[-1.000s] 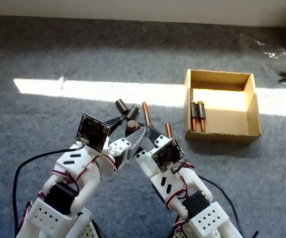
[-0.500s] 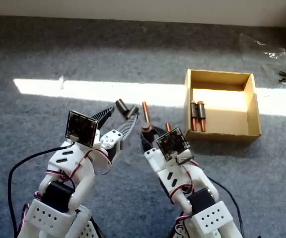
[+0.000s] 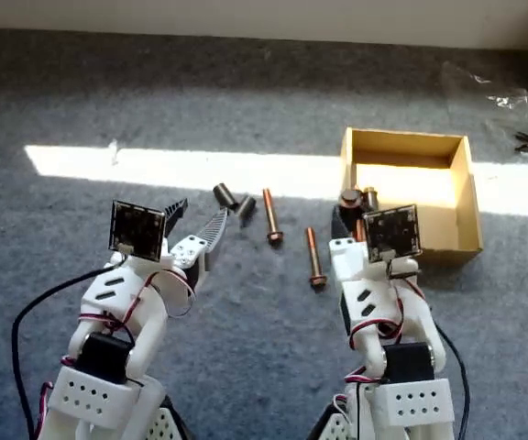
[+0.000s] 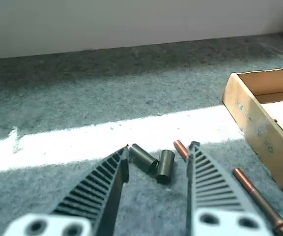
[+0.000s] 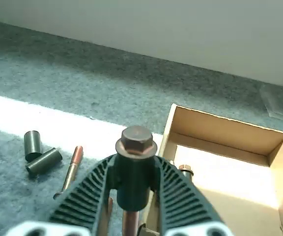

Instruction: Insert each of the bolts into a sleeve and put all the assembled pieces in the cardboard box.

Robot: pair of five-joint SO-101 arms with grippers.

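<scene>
Gripping an assembled piece (image 5: 135,142) upright, the right gripper (image 5: 134,169) hangs at the left wall of the cardboard box (image 3: 471,197), toward the box's near corner. Whether it is over the rim or just outside is unclear. Its fingers are clenched on the dark sleeve of the piece. The bolt's hexagonal head stands above them and the coppery shank shows below. From the high view the same head sits just far of the gripper's camera board.

Inside the box, against its left side, lies another assembled piece (image 3: 371,196), partly hidden by the right gripper.

The left gripper (image 3: 200,213) is released, its jaws spread wide above the grey carpet (image 3: 108,110), grasping nothing. It points toward the far right, at two loose sleeves. The far sleeve (image 3: 225,194) and the near sleeve (image 3: 246,206) lie just beside one another at the edge of a sunlit band. In the left wrist view they show between and beyond the fingertips.

Two loose bolts rest on the carpet between the sleeves and the box. The far bolt (image 3: 269,216) lies just right of the sleeves, its head at the near end. The near bolt (image 3: 313,258) lies farther right and nearer, also head toward the near side, left of the right arm.
</scene>
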